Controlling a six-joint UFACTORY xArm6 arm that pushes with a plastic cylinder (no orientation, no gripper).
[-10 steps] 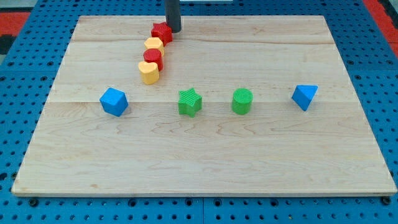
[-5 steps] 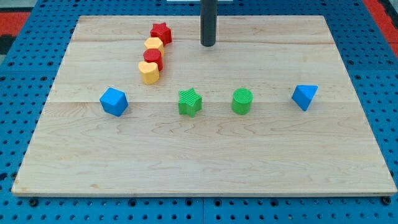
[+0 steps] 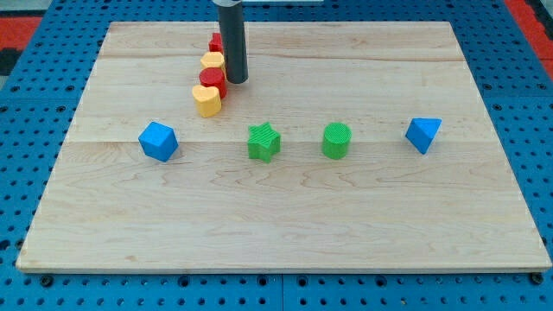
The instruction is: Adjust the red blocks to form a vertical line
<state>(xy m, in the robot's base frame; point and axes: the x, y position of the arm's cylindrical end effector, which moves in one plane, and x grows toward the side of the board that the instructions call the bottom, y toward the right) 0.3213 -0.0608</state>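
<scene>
Four blocks form a slanted column at the board's upper left. A red star block (image 3: 214, 42) is at its top, mostly hidden behind my rod. Below it come a yellow block (image 3: 211, 61), a red round block (image 3: 211, 82) and a yellow heart-like block (image 3: 206, 101). My tip (image 3: 236, 80) rests just right of the red round block, close to it or touching it.
A blue block (image 3: 158, 141) lies at the view's left. A green star block (image 3: 264, 142) and a green cylinder (image 3: 337, 141) sit mid-board. A blue block (image 3: 422, 134) is at the right. The wooden board (image 3: 285, 225) lies on a blue pegboard.
My tip left the red star's right side, swung right across the board's top, then came back left and lower, beside the red round block. The blocks look unmoved.
</scene>
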